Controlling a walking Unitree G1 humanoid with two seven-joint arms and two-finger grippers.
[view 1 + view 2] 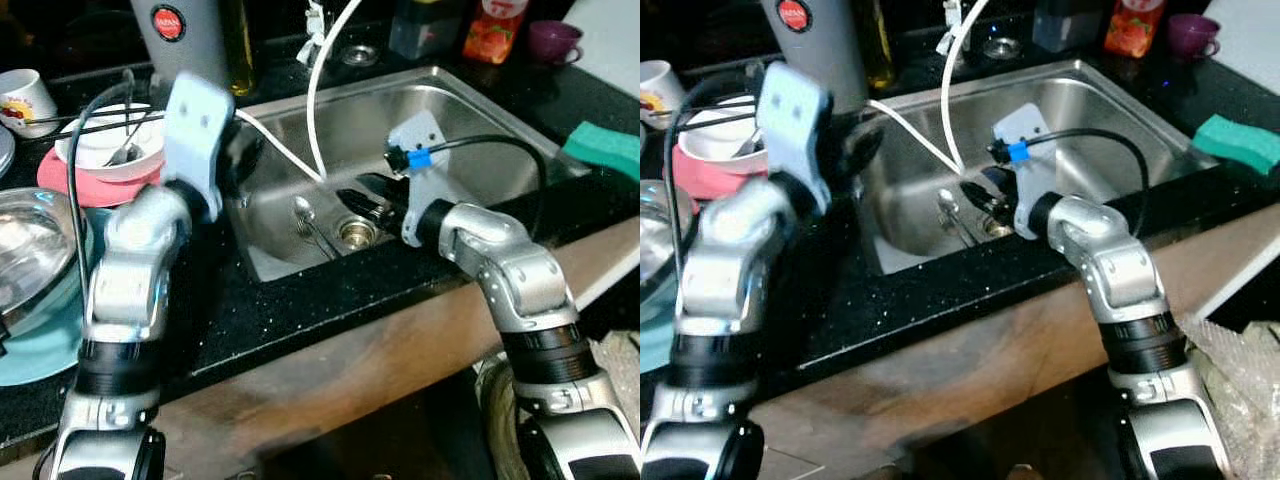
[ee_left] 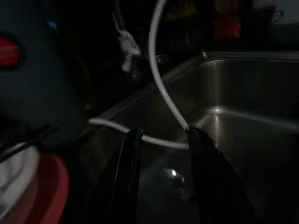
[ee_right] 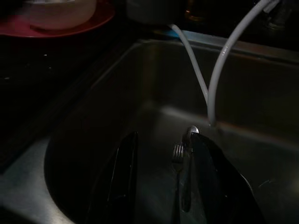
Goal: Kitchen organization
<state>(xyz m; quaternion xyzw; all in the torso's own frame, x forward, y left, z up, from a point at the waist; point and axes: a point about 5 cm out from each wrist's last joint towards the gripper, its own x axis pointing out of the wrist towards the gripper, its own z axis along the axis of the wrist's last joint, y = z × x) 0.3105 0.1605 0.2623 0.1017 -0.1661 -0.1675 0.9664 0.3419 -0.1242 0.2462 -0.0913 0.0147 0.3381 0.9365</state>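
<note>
Dark kitchen table w/ steel sink (image 1: 480,130). Fork (image 3: 177,154) & spoon (image 1: 303,210) lie on sink floor by drain, prob. awaiting pickup. Right tool (image 3: 159,177) hovers over them, fingers spread. Left tool (image 2: 163,172), also spread, hangs at sink's edge near white hose (image 1: 318,110).

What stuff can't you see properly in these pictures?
- Fork handle in the sink: cut off by the bottom edge, right wrist view.
- Orange carton label: cut off by the top edge, left eye view.
- Glass bowl: cut off by the left edge, left eye view.
- Left gripper surroundings: too dark, left wrist view.
</note>
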